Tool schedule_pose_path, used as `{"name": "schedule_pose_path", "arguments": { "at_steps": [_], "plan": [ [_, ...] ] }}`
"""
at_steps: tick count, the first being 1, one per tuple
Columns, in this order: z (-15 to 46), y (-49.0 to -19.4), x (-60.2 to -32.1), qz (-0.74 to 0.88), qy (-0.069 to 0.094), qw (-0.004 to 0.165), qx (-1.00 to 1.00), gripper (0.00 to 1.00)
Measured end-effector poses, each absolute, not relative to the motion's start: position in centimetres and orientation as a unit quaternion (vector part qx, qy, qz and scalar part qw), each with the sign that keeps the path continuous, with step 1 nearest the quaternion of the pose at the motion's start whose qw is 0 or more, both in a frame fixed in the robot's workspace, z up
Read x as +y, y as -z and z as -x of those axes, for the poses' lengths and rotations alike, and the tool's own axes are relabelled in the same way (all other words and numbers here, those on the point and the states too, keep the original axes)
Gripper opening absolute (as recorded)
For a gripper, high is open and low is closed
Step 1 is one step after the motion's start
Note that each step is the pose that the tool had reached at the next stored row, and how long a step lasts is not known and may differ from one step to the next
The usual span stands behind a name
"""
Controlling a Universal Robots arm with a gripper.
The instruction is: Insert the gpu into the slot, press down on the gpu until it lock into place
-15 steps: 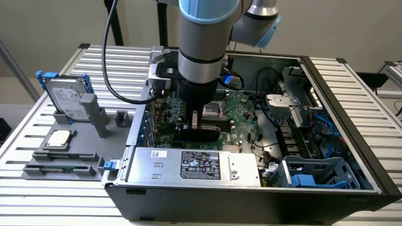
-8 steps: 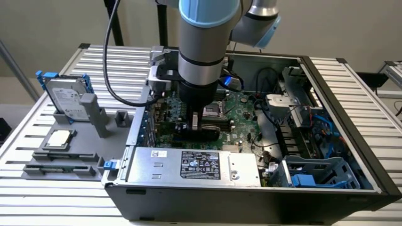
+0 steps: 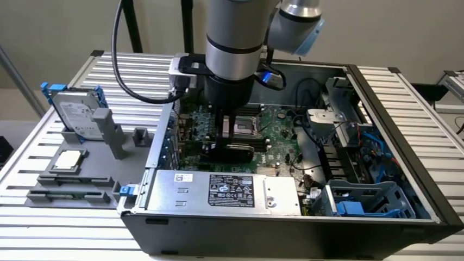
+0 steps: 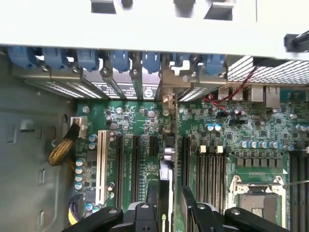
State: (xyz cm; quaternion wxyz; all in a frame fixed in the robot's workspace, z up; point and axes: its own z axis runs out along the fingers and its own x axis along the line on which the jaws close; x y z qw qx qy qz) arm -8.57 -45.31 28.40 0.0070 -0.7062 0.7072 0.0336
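One open computer case (image 3: 406, 163) on slatted table (image 3: 427, 109).

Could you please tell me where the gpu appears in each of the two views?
Exterior view: the gpu stands under the end effector, on the green motherboard.
Wrist view: the gpu shows edge-on, between the parted fingers of the end effector.
Shared landmark: the silver CPU socket, close beside the gpu.

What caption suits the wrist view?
Part-open gripper around the gpu, edge-on in the motherboard, among expansion slots.
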Motion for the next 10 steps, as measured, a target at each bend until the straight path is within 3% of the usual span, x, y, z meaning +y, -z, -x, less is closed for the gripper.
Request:
{"name": "schedule_pose_path", "arguments": {
  "at_steps": [7,10],
  "plan": [
    [8.6,-30.0,-45.2,0.706,-0.034,0.007,0.707,0.33],
    [8.6,-30.3,-45.2,0.706,-0.034,0.007,0.707,0.24]
  ]
}}
